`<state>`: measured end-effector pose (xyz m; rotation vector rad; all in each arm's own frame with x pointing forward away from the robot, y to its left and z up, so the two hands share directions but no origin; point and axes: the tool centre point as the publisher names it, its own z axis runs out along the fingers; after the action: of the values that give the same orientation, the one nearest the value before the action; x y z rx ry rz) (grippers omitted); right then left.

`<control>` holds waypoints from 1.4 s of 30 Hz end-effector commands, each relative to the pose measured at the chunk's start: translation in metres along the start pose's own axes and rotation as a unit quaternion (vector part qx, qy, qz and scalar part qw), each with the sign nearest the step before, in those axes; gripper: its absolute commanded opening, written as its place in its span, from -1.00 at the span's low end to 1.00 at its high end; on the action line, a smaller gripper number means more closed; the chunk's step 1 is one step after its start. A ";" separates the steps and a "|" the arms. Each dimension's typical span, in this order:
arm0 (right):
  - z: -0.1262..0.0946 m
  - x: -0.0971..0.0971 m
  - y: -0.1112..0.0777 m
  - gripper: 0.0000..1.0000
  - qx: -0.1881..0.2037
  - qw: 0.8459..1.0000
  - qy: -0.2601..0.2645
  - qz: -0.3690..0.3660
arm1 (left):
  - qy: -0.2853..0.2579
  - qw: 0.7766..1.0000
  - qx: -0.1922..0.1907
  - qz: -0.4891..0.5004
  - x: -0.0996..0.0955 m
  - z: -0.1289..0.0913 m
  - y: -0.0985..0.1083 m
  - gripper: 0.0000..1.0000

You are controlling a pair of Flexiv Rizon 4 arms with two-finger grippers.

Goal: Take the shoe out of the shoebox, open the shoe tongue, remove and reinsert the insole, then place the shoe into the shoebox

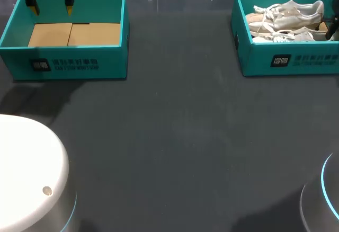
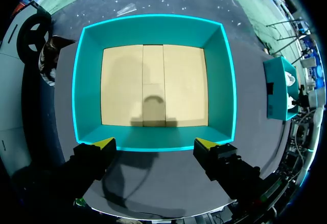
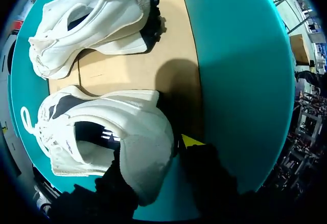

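Two white shoes lie side by side in the teal shoebox [image 1: 288,60] at the back right. My right gripper [image 3: 153,157] is down at that box's right end and holds the heel of the nearer shoe [image 3: 102,132]. One yellow fingertip [image 3: 191,141] presses the heel from outside; the other finger is hidden by the shoe's collar. The second shoe [image 3: 92,24] lies beyond it on the cardboard floor. In the head view only a dark bit of the right gripper [image 1: 333,28] shows beside the shoes [image 1: 288,12]. My left gripper [image 1: 51,7] hangs open over the empty teal box [image 1: 71,65] at the back left.
The left box [image 2: 153,29] holds only a cardboard liner. The dark tabletop [image 1: 175,136] stretches between the two boxes. My arms' rounded bases stand at the front left [image 1: 26,174] and front right [image 1: 323,200].
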<state>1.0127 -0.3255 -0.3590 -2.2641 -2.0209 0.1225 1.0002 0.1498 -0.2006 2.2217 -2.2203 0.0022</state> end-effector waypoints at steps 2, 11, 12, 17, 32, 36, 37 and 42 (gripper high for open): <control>-0.001 0.005 0.000 -1.00 -0.001 1.000 -0.003 0.001 | 0.000 1.000 0.000 0.000 0.000 0.000 0.000 1.00; -0.017 0.005 -0.001 -1.00 -0.018 1.000 -0.013 0.013 | 0.000 1.000 0.000 0.000 0.000 0.000 0.000 1.00; -0.020 0.004 -0.001 -1.00 -0.021 1.000 -0.014 0.015 | 0.000 1.000 0.000 0.000 0.000 0.000 0.000 1.00; -0.031 0.001 0.000 -1.00 -0.031 0.999 -0.023 0.022 | 0.000 1.000 0.000 0.000 0.000 0.000 0.000 1.00; -0.061 0.001 0.004 -1.00 -0.049 0.998 -0.025 0.037 | 0.000 1.000 0.000 0.000 0.000 0.000 0.000 1.00; -0.070 0.002 0.005 -1.00 -0.050 0.997 -0.034 0.041 | 0.000 1.000 0.000 0.000 0.000 0.000 0.000 1.00; -0.072 0.002 0.005 -1.00 -0.050 0.997 -0.035 0.042 | 0.000 1.000 0.000 0.000 0.000 0.000 0.000 1.00; -0.083 0.004 0.005 -1.00 -0.052 0.997 -0.038 0.045 | 0.000 1.000 0.000 0.000 0.000 0.000 0.000 1.00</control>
<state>1.0291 -0.3254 -0.2856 -2.4482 -2.0081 0.1068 1.0001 0.1498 -0.2006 2.2217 -2.2202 0.0020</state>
